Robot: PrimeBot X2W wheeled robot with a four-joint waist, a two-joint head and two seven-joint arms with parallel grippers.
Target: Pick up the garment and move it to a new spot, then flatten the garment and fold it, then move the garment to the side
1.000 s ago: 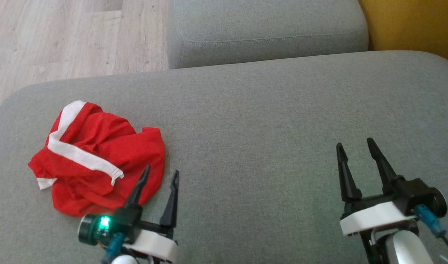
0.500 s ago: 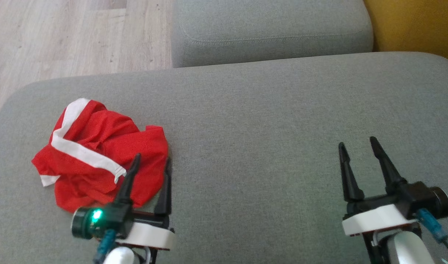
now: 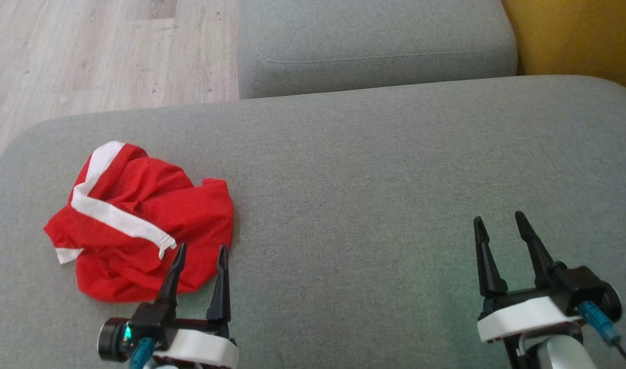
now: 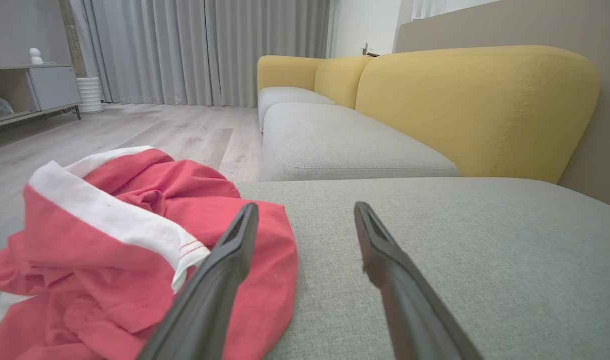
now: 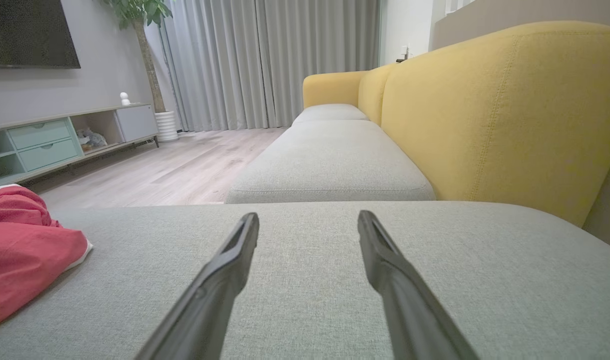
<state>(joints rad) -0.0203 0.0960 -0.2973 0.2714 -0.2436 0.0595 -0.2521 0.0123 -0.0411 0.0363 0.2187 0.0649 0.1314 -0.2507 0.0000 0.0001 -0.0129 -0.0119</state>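
— How many garments are there?
— One. A red garment (image 3: 138, 225) with a white band lies crumpled in a heap on the left part of the large grey seat cushion (image 3: 374, 169), near its left edge
— And the tools?
— Two. The left tool (image 3: 201, 249) has its two dark fingers spread apart with nothing between them. The tips sit at the heap's near right edge, one finger in front of the red cloth and the other over bare cushion. I cannot tell whether it touches the cloth
— The other one?
— The right tool (image 3: 499, 216) is well apart from the garment, over the right part of the same cushion, its two fingers also spread and empty
— Anything else?
— A second grey cushion (image 3: 374, 41) beyond the first, one yellow backrest (image 3: 574, 36) at the right, and pale wooden floor (image 3: 87, 51) at the upper left
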